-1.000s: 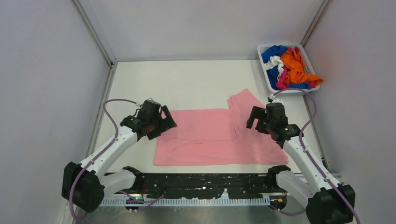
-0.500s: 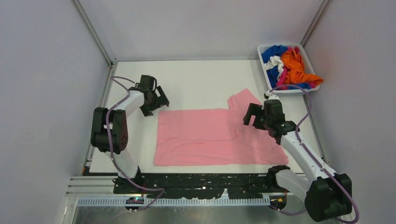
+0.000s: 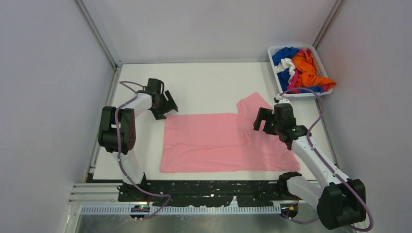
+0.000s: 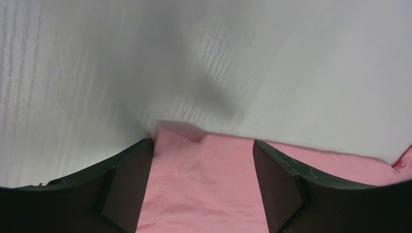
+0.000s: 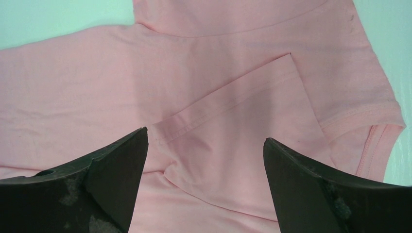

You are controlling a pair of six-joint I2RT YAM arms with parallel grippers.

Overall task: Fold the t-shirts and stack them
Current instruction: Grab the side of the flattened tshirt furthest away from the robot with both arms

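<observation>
We log left end effector (image 3: 165, 108) released at pink t-shirt (image 3: 214, 143) corner. The right end effector (image 3: 263, 124) hovers released above it.

— Where's your left tool (image 3: 166, 109)?
— At the far left corner of the pink shirt (image 3: 218, 143), low on the surface (image 3: 209, 82).
— And your right tool (image 3: 260, 121)?
— Over the folded sleeve side, jaws apart. Your basket (image 3: 270, 50), far right, holds crumpled orange, blue and white shirts (image 3: 303, 68).
</observation>
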